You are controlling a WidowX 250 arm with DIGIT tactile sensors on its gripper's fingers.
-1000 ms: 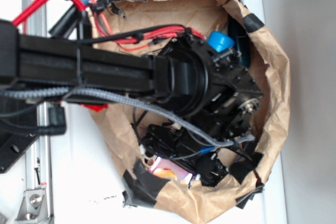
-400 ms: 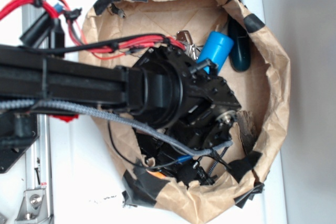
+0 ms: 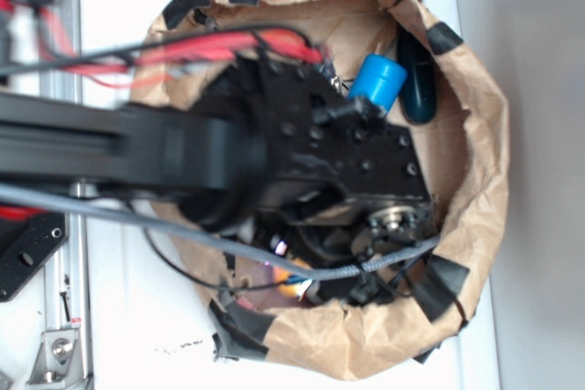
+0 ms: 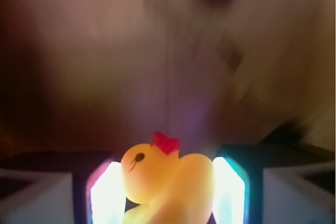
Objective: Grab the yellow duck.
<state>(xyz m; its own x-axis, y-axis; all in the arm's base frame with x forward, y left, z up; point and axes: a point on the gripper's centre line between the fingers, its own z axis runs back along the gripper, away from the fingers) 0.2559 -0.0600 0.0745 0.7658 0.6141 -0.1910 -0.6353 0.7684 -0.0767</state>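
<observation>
The gripper (image 4: pixel 168 192) holds the yellow duck (image 4: pixel 168 182) between its two glowing fingers (image 4: pixel 107 195), one pad pressed against each flank, so the toy sits squarely between them with its red bow and eye turned up toward the wrist camera. From the room view the black arm (image 3: pixel 302 152) covers most of the brown paper bag (image 3: pixel 475 180), and only an orange-yellow sliver (image 3: pixel 294 288) beneath the wrist shows where the duck is. The blue bottle (image 3: pixel 377 81) and dark teal oblong (image 3: pixel 420 89) lie against the far bag wall, well clear of the grip; judged from this, the grab appears made.
</observation>
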